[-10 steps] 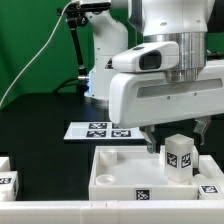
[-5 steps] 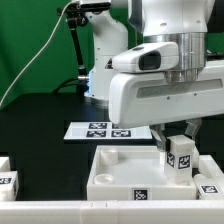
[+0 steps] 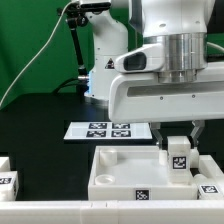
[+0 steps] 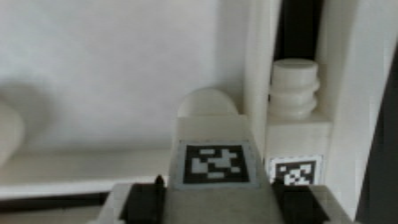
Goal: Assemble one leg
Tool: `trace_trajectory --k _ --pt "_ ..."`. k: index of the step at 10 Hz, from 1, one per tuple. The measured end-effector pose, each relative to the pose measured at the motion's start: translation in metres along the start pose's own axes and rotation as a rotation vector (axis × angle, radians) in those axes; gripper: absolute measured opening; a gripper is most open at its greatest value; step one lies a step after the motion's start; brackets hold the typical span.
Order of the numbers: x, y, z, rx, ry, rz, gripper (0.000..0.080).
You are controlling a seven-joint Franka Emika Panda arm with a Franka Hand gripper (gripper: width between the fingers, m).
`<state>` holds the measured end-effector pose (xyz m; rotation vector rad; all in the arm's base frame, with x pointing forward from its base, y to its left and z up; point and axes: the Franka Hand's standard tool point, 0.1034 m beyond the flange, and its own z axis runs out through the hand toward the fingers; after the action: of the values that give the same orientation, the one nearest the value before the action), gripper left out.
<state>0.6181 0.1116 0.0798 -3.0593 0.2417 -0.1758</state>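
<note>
My gripper is shut on a leg, a small white block with a black-and-white tag. It holds the leg upright at the near right corner of the white tabletop piece. In the wrist view the held leg lies between the two dark fingers over the tabletop. I cannot tell whether the leg's lower end touches the tabletop.
The marker board lies behind the tabletop. Another leg lies at the exterior view's left edge and one at its right. In the wrist view a spare leg with its peg end lies beside the tabletop rim.
The wrist has turned, so the gripper body and the held leg now face the exterior camera more squarely. The leg stays at the same corner.
</note>
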Motion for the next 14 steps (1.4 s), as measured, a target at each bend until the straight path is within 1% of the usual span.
trace_trajectory --k 2,3,4,5,7,8,9,10,11,12,14 --pt "-0.003 -0.003 0.001 -0.003 -0.003 0.217 0.0282" --pt "-0.005 -0.007 0.002 -0.009 -0.003 0.399 0.0282" --pt "-0.006 -0.010 0.002 -0.024 0.000 0.529 0.0282" --pt "-0.005 -0.011 0.002 -0.036 -0.001 0.589 0.0282" --pt "-0.005 -0.011 0.002 -0.030 -0.003 0.633 0.0283" --pt "-0.005 -0.011 0.002 -0.030 -0.003 0.611 0.0283" --pt "-0.005 -0.011 0.002 -0.030 -0.004 0.573 0.0547" --pt "-0.003 -0.008 0.002 -0.029 -0.002 0.518 0.0547" --pt "0.001 -0.006 0.001 -0.028 0.012 0.425 0.0627" --pt "0.003 -0.007 0.001 -0.029 0.037 0.251 0.0645" --pt "0.005 -0.007 -0.001 -0.036 0.026 0.047 0.0649"
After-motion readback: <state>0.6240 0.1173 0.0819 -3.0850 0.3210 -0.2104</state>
